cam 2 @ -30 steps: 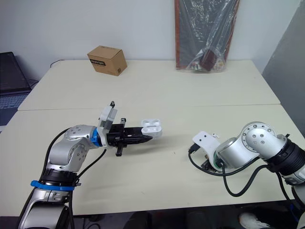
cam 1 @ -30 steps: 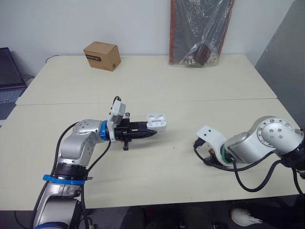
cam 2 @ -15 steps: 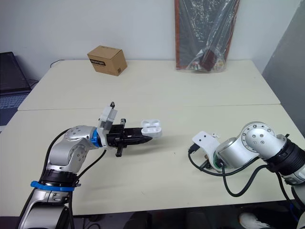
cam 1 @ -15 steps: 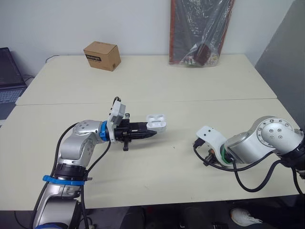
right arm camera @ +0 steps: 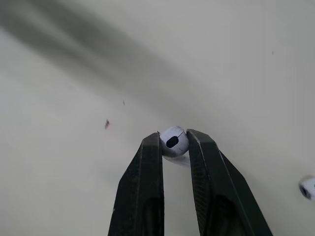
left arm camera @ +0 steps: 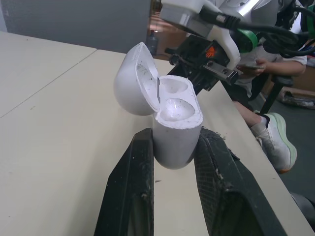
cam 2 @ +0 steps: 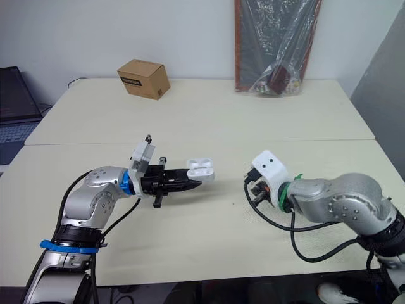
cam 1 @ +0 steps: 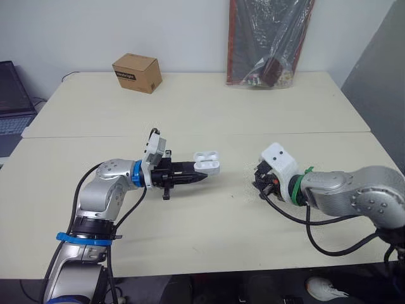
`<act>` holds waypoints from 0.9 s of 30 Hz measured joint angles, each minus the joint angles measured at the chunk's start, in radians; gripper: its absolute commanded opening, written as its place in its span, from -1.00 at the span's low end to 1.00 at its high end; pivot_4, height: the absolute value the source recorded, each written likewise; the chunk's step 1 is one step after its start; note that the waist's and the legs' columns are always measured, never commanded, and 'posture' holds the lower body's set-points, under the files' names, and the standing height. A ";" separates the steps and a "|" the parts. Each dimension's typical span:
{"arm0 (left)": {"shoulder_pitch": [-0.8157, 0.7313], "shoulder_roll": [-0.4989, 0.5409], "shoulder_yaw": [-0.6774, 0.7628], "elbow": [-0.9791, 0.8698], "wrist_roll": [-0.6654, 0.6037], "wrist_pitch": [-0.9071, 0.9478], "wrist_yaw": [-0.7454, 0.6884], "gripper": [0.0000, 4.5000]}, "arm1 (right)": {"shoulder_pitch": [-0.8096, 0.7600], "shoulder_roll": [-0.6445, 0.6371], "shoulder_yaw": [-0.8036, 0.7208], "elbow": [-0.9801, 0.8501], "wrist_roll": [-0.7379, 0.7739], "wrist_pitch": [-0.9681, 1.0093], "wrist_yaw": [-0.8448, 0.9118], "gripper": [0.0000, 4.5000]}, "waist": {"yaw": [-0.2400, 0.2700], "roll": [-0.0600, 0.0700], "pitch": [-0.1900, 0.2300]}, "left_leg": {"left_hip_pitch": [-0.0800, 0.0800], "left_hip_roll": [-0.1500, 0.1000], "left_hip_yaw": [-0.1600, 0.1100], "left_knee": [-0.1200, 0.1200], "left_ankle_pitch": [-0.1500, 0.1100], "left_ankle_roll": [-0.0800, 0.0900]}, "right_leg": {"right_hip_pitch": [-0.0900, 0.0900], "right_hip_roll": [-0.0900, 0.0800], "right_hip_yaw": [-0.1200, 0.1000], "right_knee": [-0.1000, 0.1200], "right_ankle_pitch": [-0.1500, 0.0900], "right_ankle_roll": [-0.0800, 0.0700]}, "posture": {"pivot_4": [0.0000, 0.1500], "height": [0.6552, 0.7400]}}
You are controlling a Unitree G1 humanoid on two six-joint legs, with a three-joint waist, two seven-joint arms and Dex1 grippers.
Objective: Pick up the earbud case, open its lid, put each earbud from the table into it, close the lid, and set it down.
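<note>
On the cream table (cam 1: 209,240), the left gripper (cam 1: 199,178) clamps the white earbud case (cam 1: 208,162) by its base, lid swung open. The right gripper (cam 1: 259,185) faces it, with bare tabletop between them. Its fingers are pinched narrowly on one white earbud (right arm camera: 171,142).

The right wrist view also catches a second earbud (right arm camera: 308,188) lying on the table, apart from the held one. The left wrist view looks into the case's two empty sockets, with the right gripper just beyond and a seated person's sneaker (left arm camera: 278,142) past the table edge.

Farther back stand a cardboard box (cam 1: 137,73), a laptop (cam 1: 14,98) at the robot's left, and a plastic-wrapped package (cam 1: 266,44) against the wall.
</note>
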 measured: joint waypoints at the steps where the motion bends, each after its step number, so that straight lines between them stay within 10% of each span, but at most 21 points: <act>1: -0.001 0.000 0.000 0.000 0.000 -0.001 0.000 -0.65 | 0.017 0.017 -0.017 -0.005 -0.023 -0.021 0.019 -0.84 | 0.000 0.000 0.000 | 0.000 0.000 0.000 0.000 0.000 0.000 | 0.000 0.000 0.000 0.000 0.000 0.000 | 1.00 1.00; 20: -0.035 -0.002 0.010 0.046 0.000 -0.008 0.044 -0.65 | 0.230 0.299 -0.053 -0.089 -0.643 -0.455 0.297 -0.84 | 0.000 0.000 0.000 | 0.001 0.000 -0.001 0.001 0.000 0.000 | 0.001 0.000 0.000 0.001 0.001 -0.001 | 1.00 1.00; 27: -0.082 -0.050 0.011 0.130 0.038 -0.083 0.079 -0.65 | 0.170 0.463 -0.170 -0.061 -0.552 -0.394 0.312 -0.84 | 0.000 0.000 0.000 | 0.003 0.000 -0.001 0.002 0.000 0.000 | 0.003 0.000 -0.001 0.003 0.003 -0.004 | 1.00 1.00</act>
